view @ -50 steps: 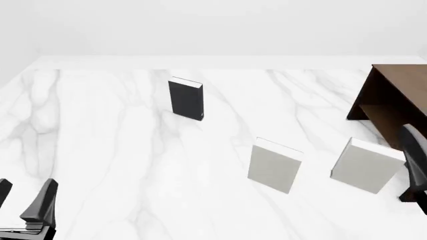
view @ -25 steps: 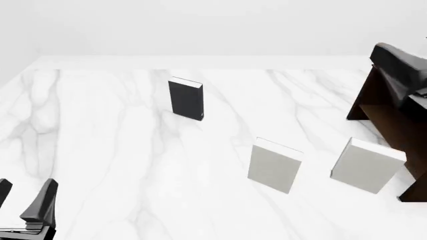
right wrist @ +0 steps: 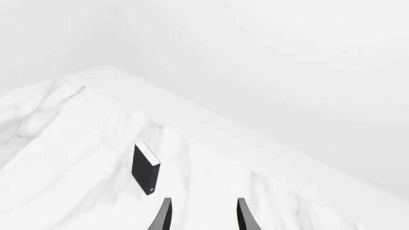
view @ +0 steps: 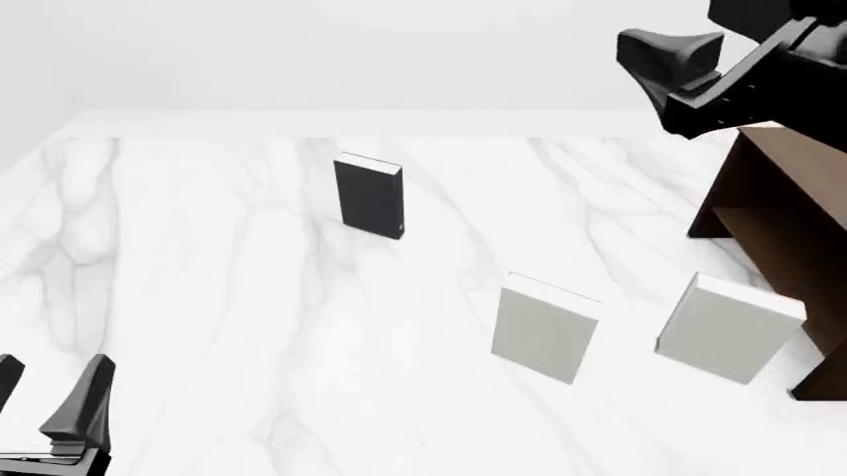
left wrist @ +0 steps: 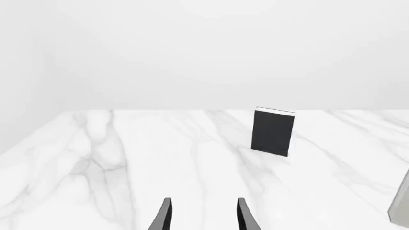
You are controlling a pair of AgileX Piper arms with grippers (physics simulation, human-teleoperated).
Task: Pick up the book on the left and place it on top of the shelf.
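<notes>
The small black book (view: pixel 368 196) stands upright on the marble table at the back left of centre. It also shows in the left wrist view (left wrist: pixel 273 132) and in the right wrist view (right wrist: pixel 145 168). The dark brown shelf (view: pixel 784 203) stands at the right edge. My left gripper (view: pixel 47 389) is open and empty at the near left corner, far from the book; its fingers (left wrist: pixel 164 218) stand apart. My right gripper (view: pixel 652 59) is open and empty, high in the air above the shelf's left end, pointing towards the book; its fingers (right wrist: pixel 244 216) stand apart.
Two larger light-grey books stand upright at the near right: one (view: pixel 544 327) near the middle, one (view: pixel 728 328) just in front of the shelf. The nearer one's edge shows in the left wrist view (left wrist: pixel 401 201). The white marble table (view: pixel 198 297) ends at a back wall.
My right arm has risen from low beside the shelf to high above it and swung left. The left arm and all the books have not moved.
</notes>
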